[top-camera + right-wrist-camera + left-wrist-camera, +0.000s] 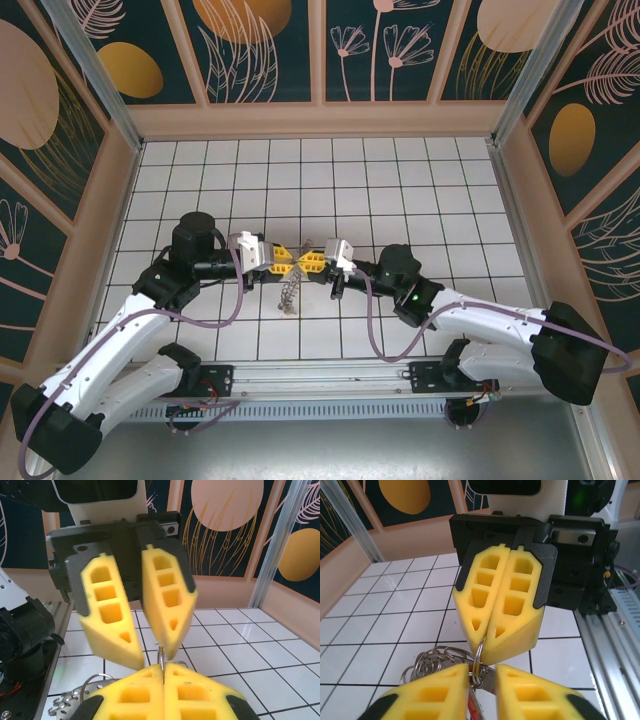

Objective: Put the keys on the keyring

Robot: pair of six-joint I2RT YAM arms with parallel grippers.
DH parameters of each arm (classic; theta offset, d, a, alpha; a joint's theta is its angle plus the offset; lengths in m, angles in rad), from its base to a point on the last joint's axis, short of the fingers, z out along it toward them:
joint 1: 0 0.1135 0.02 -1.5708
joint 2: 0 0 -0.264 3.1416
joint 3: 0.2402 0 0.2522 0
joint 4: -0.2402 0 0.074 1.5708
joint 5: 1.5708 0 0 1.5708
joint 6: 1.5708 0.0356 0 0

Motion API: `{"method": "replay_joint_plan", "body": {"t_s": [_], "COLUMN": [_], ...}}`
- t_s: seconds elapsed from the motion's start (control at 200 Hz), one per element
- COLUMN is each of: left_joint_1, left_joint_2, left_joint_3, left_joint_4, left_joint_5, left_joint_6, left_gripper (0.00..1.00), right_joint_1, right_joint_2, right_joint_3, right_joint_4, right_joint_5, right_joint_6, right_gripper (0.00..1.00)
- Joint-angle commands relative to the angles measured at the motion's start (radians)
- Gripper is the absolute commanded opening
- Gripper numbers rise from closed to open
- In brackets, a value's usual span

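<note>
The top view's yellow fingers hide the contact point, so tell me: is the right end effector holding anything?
Observer: Yes. The left wrist view shows the right end effector shut on a small wire ring at its fingertips.
Operator: And the left one?
Observer: In the right wrist view the left end effector has its fingers apart, a gap between the tips.
Operator: Where is the red tag?
Observer: The left wrist view shows a red tag at the edge of that gap, beside the ring; gripped or not, I cannot tell.
</note>
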Motion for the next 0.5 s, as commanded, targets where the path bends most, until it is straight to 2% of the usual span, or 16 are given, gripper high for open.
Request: {"method": "replay_joint_plan", "body": {"t_s": [0.0, 0.145, 0.275, 0.345, 0.496], "left_joint_1": [-0.006, -0.006, -0.006, -0.006, -0.005], "left_joint_2": [0.012, 0.034, 0.03, 0.024, 0.032], "left_joint_3": [0.002, 0.012, 0.005, 0.003, 0.01], "left_joint_4": [0.016, 0.005, 0.002, -0.002, -0.045], "left_joint_5": [0.063, 0.084, 0.065, 0.055, 0.094], "left_joint_6": [-0.019, -0.015, -0.012, -0.009, 0.024], "left_gripper": [0.18, 0.14, 0.22, 0.23, 0.0], "right_joint_1": [-0.004, -0.003, -0.002, -0.003, -0.004], "right_joint_2": [-0.015, -0.007, -0.003, -0.005, -0.006], "right_joint_3": [0.015, 0.025, 0.027, 0.027, 0.03], "right_joint_4": [0.028, 0.035, 0.038, 0.036, 0.022], "right_joint_5": [-0.038, -0.043, -0.046, -0.047, -0.048], "right_joint_6": [-0.001, -0.003, -0.003, -0.006, -0.014], "right_gripper": [0.0, 0.0, 0.0, 0.0, 0.0]}}
